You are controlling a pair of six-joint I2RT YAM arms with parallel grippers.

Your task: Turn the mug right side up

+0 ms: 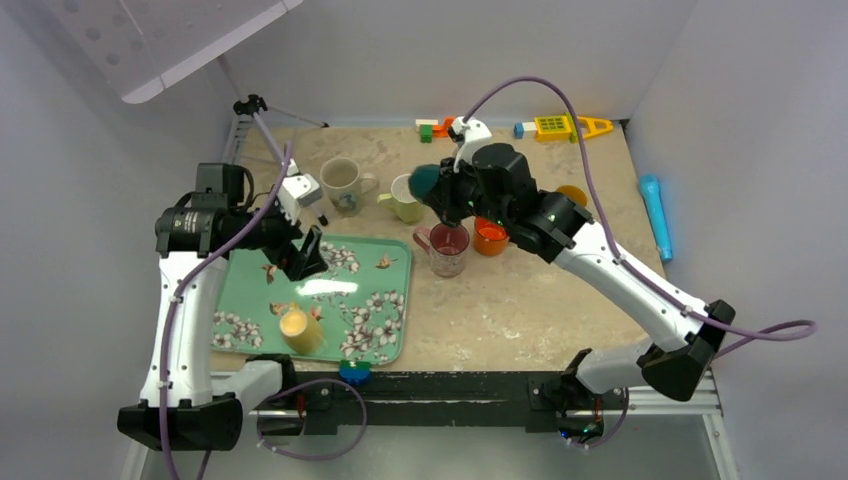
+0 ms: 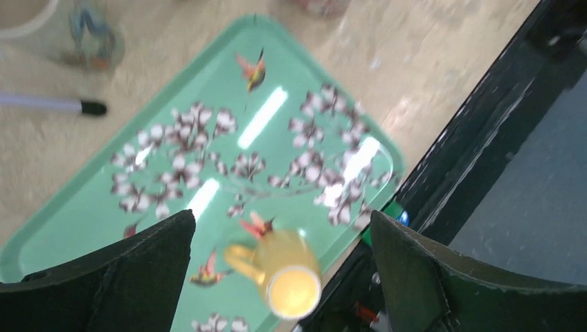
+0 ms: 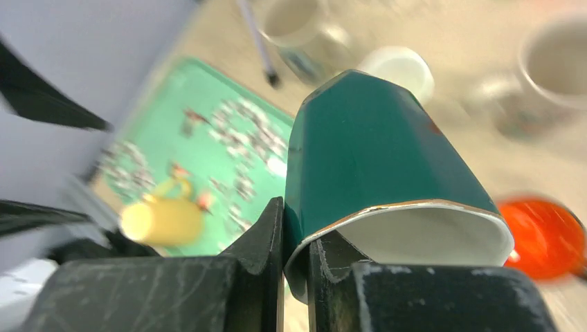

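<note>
Right tool [image 3: 296, 214]: gripped dark teal faceted mug [image 3: 374, 145] by its rim.
Left tool [image 2: 280, 238]: gaped wide over green floral tray [image 2: 208, 138].

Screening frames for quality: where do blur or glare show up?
Top view: mostly sharp, one glare patch on the tray. Left wrist: motion-smeared, with glare streaks on the tray. Right wrist: teal mug fairly crisp, everything behind it blurred.
</note>
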